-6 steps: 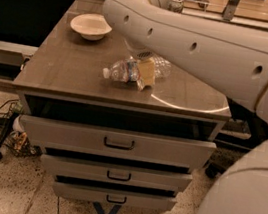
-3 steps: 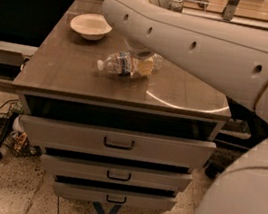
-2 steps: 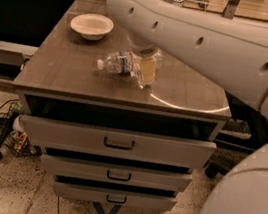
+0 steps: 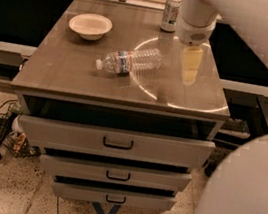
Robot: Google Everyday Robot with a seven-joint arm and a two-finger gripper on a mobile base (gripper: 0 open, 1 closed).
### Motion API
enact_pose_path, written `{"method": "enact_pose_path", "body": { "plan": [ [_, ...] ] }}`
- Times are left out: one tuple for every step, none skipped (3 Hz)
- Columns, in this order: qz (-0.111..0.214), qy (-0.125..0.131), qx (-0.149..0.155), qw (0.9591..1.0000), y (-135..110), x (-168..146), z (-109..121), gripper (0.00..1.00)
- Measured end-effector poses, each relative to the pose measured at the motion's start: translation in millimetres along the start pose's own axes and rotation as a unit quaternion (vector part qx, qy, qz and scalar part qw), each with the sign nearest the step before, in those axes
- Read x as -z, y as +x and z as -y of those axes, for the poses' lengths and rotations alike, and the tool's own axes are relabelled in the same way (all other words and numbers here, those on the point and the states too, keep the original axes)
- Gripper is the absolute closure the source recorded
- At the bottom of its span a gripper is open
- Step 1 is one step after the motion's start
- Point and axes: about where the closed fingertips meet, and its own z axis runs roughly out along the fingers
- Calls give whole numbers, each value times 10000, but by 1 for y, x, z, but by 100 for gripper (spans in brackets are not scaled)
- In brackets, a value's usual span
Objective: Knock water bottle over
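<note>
Your water bottle [image 4: 131, 61] lay on its side near the middle of the worktop [image 4: 63, 75], with its white cap toward the front left and its base toward the back right. Your gripper [image 4: 188, 79] hung over the right part of the worktop, pointing down, to the right of the bottle and apart from it. The jaws were wide open, and they pinched nothing. The white arm [image 4: 249, 21] came in from the upper right. A soda can [image 4: 171, 14] stood upright at the back edge, behind the gripper and just left of the arm. A white bowl [image 4: 90, 25] sat at the back left, behind the bottle's cap end and not touching it. Below the worktop, three drawers [image 4: 116, 141] stood partly pulled out. The robot's white body [image 4: 241, 197] filled the lower right corner and hid the floor there.
</note>
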Motion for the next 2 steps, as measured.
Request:
{"method": "enact_pose_path", "body": {
  "plan": [
    [262, -1012, -260, 9942, 84, -25, -46, 0],
    [840, -1581, -739, 9811, 138, -41, -88, 0]
  ]
}}
